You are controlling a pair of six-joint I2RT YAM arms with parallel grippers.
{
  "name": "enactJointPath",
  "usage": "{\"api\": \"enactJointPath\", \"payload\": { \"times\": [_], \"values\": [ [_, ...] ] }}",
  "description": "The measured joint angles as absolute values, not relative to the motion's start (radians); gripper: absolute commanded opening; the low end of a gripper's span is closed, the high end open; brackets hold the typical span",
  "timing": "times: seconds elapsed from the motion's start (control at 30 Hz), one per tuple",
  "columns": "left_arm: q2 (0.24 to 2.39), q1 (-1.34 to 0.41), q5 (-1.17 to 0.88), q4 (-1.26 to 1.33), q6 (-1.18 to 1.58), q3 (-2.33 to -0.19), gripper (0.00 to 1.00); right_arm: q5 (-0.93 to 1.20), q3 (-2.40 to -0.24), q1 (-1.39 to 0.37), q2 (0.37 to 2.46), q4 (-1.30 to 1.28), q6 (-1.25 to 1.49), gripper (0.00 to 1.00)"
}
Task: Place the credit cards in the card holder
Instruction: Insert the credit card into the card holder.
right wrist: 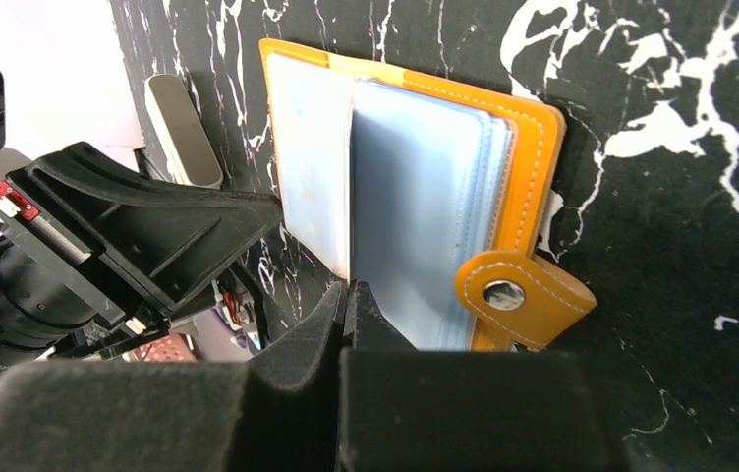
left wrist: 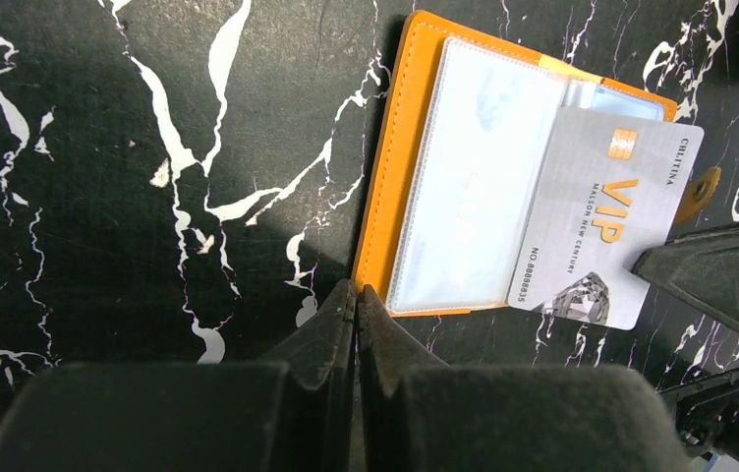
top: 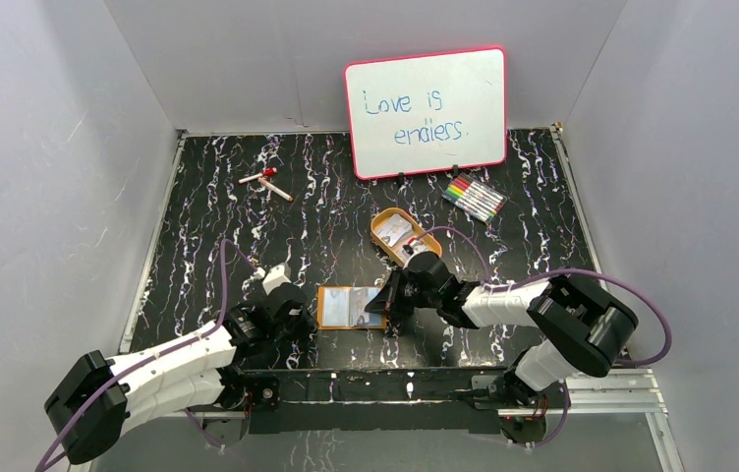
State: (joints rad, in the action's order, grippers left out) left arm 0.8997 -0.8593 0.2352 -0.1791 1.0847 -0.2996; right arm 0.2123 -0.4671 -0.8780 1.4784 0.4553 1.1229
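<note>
The card holder (top: 346, 307) lies open on the black marbled table, tan-orange with pale pockets; it also shows in the left wrist view (left wrist: 464, 187) and the right wrist view (right wrist: 533, 147). A silver-grey VIP credit card (left wrist: 606, 221) lies tilted across its right half, its left edge at the clear pocket. My right gripper (top: 392, 300) is shut on that card's right edge; in the right wrist view my right gripper (right wrist: 348, 288) has the card (right wrist: 314, 182) reaching to its tips. My left gripper (left wrist: 356, 290) is shut, tips at the holder's near-left corner. More cards (top: 397, 231) lie in the tin.
An oval yellow-orange tin tray (top: 428, 242) stands just behind the right gripper. A whiteboard (top: 426, 111) leans at the back with a marker set (top: 474, 199) before it. A red pen (top: 265, 180) lies at the back left. Grey walls enclose the table.
</note>
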Motion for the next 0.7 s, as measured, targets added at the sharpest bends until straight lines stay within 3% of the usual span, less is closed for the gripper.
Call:
{"api": "enactJointPath", "payload": {
  "times": [0.7],
  "values": [
    [0.889,-0.859,0.235,-0.180,1.082,-0.292,0.00,0.212,-0.481,-0.879,1.538,0.506,1.131,0.00]
  ]
}}
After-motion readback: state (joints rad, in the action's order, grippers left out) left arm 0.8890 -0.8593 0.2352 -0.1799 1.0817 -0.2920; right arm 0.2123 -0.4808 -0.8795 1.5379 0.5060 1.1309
